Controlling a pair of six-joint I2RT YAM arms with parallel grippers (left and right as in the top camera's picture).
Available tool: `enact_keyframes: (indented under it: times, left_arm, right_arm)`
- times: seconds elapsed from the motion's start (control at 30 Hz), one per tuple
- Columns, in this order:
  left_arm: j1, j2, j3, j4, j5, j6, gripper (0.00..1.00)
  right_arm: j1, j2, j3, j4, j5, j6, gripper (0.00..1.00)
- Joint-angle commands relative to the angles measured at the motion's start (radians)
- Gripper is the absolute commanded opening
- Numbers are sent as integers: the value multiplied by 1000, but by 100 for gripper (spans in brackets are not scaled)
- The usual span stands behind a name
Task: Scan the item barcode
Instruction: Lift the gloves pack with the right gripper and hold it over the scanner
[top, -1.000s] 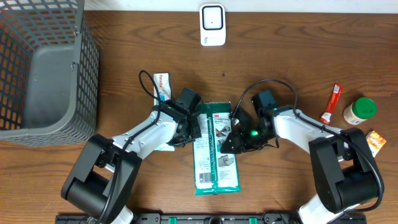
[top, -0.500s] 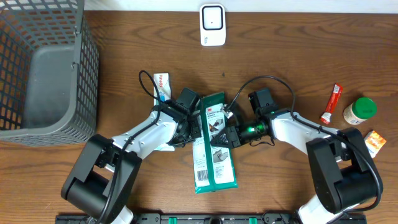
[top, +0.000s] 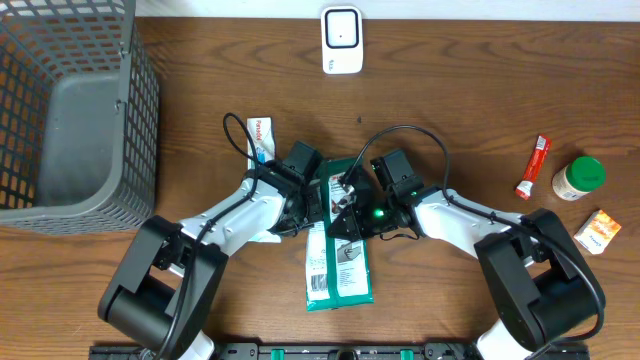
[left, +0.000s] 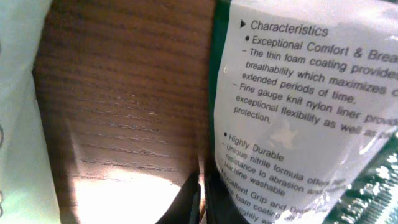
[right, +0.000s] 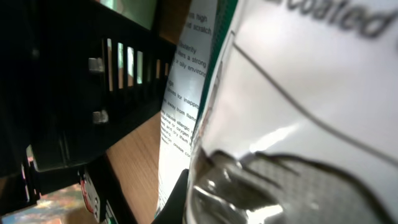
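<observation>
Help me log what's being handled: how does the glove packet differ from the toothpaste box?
The glove packet is green and white and bigger; the toothpaste box is white and slimmer. The glove packet is pinched by the left gripper and right gripper; the toothpaste box is gripped by neither and sits partly under the left arm. Both are flat printed packs.

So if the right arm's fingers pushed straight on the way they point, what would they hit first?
The green glove package: the right fingers look shut on it. Just behind it, the left fingers face them, gripping its other edge, though depth is hard to judge.
</observation>
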Motion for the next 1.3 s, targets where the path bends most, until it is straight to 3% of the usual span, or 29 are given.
enact_keyframes:
  times: [0.0,0.1,0.27,0.43,0.6,0.7,0.83,1.07,1.1,1.27]
  left_arm:
    - [21,-41,-7,-2,-19,37,9]
    - [51,-166,20,-3,-44,70,15]
    - [124,-342,71,-78,-48,131,26]
    - [264,-438,215,-264,-47,199,28]
    - [433,-452,366,-406,-48,262,32]
    - [518,-452,386,-390,-47,267,52]
    - [610,-452,386,-357,-47,267,68]
    - [693,-452,386,-309,-47,267,78]
    - [693,-452,385,-311,-47,267,82]
    - [693,-452,385,-320,-47,267,83]
  right_arm:
    - [-17,-61,-6,-18,14,6,1]
    - [-58,-164,-1,-106,44,-47,1]
    - [-94,-320,92,-407,280,-174,1]
    - [-93,-364,346,-735,449,-308,1]
    - [-90,-333,613,-910,509,-386,1]
    - [-72,-308,760,-956,624,-402,1]
    - [-24,-245,947,-996,750,-402,1]
    - [46,-23,1252,-1033,876,-466,1]
    - [54,8,1283,-1027,893,-496,1]
    - [90,121,1317,-937,931,-776,1]
